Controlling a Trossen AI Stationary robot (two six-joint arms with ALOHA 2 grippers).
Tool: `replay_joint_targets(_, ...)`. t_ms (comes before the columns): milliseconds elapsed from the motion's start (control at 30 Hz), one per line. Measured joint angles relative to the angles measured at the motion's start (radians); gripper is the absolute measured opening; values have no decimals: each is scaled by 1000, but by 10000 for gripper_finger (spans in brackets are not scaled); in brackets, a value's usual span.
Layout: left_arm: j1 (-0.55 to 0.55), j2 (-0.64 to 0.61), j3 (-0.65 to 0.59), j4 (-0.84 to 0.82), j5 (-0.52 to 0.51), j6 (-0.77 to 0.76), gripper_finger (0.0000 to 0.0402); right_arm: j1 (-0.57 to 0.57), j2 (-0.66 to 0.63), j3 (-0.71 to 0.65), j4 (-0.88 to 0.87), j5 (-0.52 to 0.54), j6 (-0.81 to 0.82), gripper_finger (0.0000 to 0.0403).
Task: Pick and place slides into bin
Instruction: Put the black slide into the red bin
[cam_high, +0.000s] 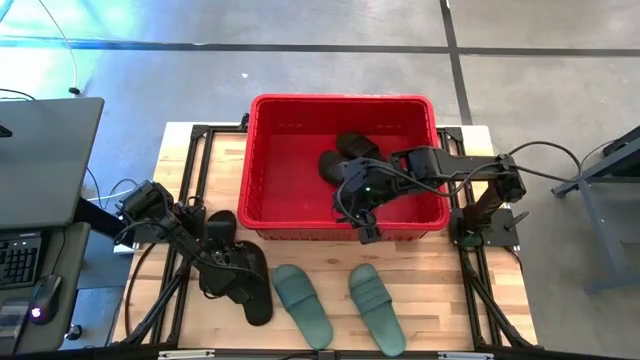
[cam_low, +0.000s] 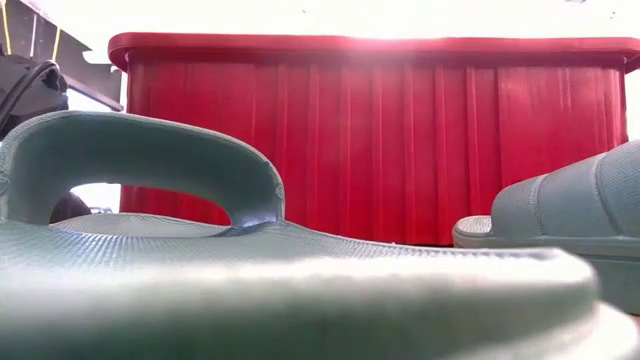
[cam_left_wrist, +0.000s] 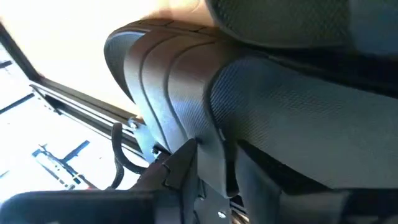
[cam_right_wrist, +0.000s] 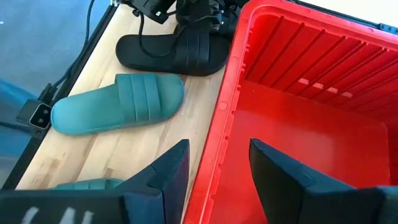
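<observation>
Right claw (cam_right_wrist: 214, 180): released, fingers spread with a clear gap, holding nothing. In its wrist view it straddles the near wall of the red bin (cam_right_wrist: 298, 118), one finger over the tabletop (cam_right_wrist: 143, 143) side and the other over the bin's floor. The high view places this claw (cam_high: 366, 232) at the bin's front rim (cam_high: 300, 232), with the arm reaching across the bin from the right.

Left claw (cam_high: 215, 262): low on the left part of the tabletop (cam_high: 440, 310), down on a black slide (cam_high: 250, 285). Its wrist view is filled by the ribbed strap of that black slide (cam_left_wrist: 168, 93), pressed close to the claw's hardware; whether the fingers are clenched on it cannot be told.

Slides: two black slides (cam_high: 345, 158) lie inside the bin near its middle. A second black slide (cam_high: 221, 228) lies just beside the left claw. Two teal slides lie side by side on the front tabletop, one (cam_high: 302, 305) to the left of the other (cam_high: 377, 307), both apart from the bin. The low view shows one teal strap (cam_low: 150, 160) close up, with the bin's ribbed wall (cam_low: 400, 140) behind.
</observation>
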Motion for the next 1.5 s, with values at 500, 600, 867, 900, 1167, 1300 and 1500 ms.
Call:
replay_joint_targets(500, 0, 0, 60, -32, 51, 31, 4, 0, 0, 0, 0, 0, -2, 151)
replay_joint_targets(600, 0, 0, 162, -90, 61, 71, 2, 0, 0, 0, 0, 0, -2, 150)
replay_joint_targets(867, 0, -11, 464, -127, 86, 123, 0, 0, 0, 0, 1, 0, 2, 151)
replay_joint_targets(900, 0, -11, 498, -128, 92, 118, 0, 0, 0, 0, 0, 0, 8, 150)
replay_joint_targets(1167, 0, -11, 809, -125, 71, 111, 1, 0, 0, 0, -1, 0, 24, 151)
replay_joint_targets(1300, 0, -11, 973, -126, -55, 103, 1, 0, 0, 0, -8, 0, 26, 148)
replay_joint_targets(1500, 31, -13, 1141, -125, -358, 201, 1, 1, 0, 0, -53, 0, 113, 145)
